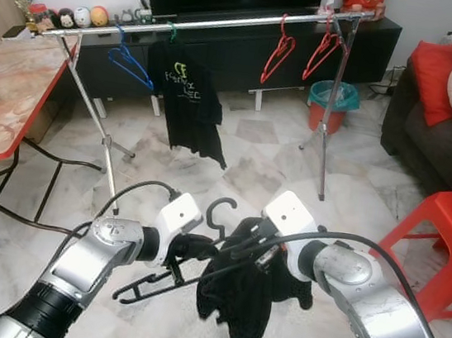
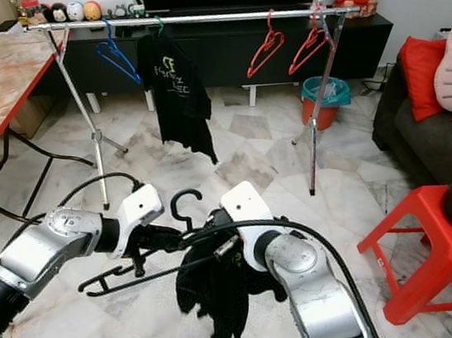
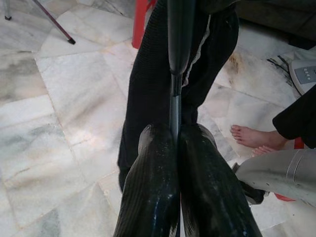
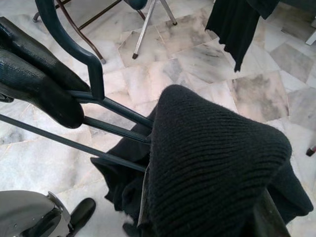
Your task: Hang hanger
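A black hanger [image 1: 163,276] is held low in front of me, hook [image 1: 219,211] up. My left gripper [image 1: 197,249] is shut on its neck; in the left wrist view the two fingers [image 3: 153,182] pinch the hanger's bar [image 3: 180,29]. A black knit garment [image 1: 250,293] hangs from the hanger's right side. My right gripper [image 1: 243,242] is shut on this garment, and the knit cloth [image 4: 207,158] hides its fingers. Farther ahead stands a silver clothes rail [image 1: 220,22] with a blue hanger [image 1: 130,63], a black T-shirt [image 1: 187,97] and two red hangers [image 1: 280,53].
A red-edged folding table [image 1: 9,107] stands on the left. A red plastic stool [image 1: 442,239] and a dark sofa [image 1: 430,137] with cushions are on the right. A teal-lined bin [image 1: 332,104] sits behind the rail. A person's bare foot [image 3: 252,136] is on the floor nearby.
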### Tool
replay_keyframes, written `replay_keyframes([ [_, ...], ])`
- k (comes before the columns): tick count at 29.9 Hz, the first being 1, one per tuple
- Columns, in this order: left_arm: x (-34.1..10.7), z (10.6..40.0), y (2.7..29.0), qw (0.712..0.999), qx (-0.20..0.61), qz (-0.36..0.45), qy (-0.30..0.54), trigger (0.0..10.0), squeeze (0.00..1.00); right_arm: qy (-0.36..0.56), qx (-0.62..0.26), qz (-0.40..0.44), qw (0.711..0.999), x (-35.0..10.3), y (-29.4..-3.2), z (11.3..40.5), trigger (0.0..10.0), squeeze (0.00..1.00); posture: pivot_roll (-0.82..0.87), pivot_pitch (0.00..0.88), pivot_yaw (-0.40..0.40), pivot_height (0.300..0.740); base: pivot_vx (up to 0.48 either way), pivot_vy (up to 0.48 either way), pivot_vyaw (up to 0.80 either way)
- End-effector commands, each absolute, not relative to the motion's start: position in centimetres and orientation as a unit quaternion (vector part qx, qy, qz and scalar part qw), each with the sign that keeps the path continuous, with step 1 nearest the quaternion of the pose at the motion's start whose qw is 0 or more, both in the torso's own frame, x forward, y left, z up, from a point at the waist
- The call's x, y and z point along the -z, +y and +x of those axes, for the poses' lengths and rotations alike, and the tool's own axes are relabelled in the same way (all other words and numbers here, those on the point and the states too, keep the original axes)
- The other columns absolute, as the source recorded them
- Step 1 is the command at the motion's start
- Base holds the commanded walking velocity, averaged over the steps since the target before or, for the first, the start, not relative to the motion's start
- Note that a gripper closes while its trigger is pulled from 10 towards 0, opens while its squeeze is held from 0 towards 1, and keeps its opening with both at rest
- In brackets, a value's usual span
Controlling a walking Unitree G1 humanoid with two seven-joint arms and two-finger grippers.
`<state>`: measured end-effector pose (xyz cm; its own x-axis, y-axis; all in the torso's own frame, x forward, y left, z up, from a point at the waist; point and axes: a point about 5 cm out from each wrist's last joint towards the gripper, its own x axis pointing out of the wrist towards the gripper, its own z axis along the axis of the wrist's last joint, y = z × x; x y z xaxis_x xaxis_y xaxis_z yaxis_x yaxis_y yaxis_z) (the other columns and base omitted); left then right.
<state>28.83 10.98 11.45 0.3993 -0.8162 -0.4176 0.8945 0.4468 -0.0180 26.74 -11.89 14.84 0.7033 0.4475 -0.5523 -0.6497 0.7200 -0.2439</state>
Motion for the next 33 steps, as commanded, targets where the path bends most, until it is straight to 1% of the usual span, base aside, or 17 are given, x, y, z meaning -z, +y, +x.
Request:
replay_keyframes([
  [1, -11.3, 28.7, 11.4, 0.826, 0.514, 0.122, 0.195, 10.0, 0.00, 0.199, -0.314, -0.216, 0.903, -16.2, -11.3, 27.0, 10.0, 0.00, -0.13, 0.000, 0.136, 0.740, 0.000, 0.000, 0.00],
  [22, -11.3, 28.7, 11.4, 0.826, 0.514, 0.122, 0.195, 10.0, 0.00, 0.199, -0.314, -0.216, 0.903, -16.2, -11.3, 27.0, 10.0, 0.00, -0.13, 0.000, 0.136, 0.740, 0.000, 0.000, 0.00],
  [23, -11.2, 28.6, 11.4, 0.825, 0.515, 0.125, 0.197, 10.0, 0.00, 0.198, -0.305, -0.216, 0.906, -16.3, -11.5, 27.1, 10.0, 0.00, -0.13, 0.000, 0.136, 0.740, 0.000, 0.000, 0.00],
  [24, -11.3, 28.9, 11.6, 0.831, 0.507, 0.125, 0.192, 10.0, 0.00, 0.170, -0.229, -0.197, 0.938, -17.5, -13.0, 28.7, 10.0, 0.00, -0.13, 0.000, 0.135, 0.740, 0.000, 0.000, 0.00],
  [25, -11.5, 29.0, 11.7, 0.835, 0.502, 0.125, 0.187, 10.0, 0.00, 0.152, -0.176, -0.180, 0.956, -18.3, -14.2, 29.6, 10.0, 0.00, -0.13, 0.000, 0.135, 0.740, 0.000, 0.000, 0.00],
  [26, -11.6, 29.1, 11.8, 0.837, 0.499, 0.124, 0.184, 10.0, 0.00, 0.142, -0.141, -0.167, 0.965, -18.7, -14.9, 30.1, 10.0, 0.00, -0.12, 0.000, 0.135, 0.740, 0.000, 0.000, 0.00],
  [33, -11.6, 29.1, 12.0, 0.838, 0.499, 0.122, 0.181, 10.0, 0.00, 0.145, -0.115, -0.159, 0.970, -18.7, -15.7, 30.4, 10.0, 0.00, -0.12, 0.000, 0.134, 0.740, 0.000, 0.000, 0.00],
])
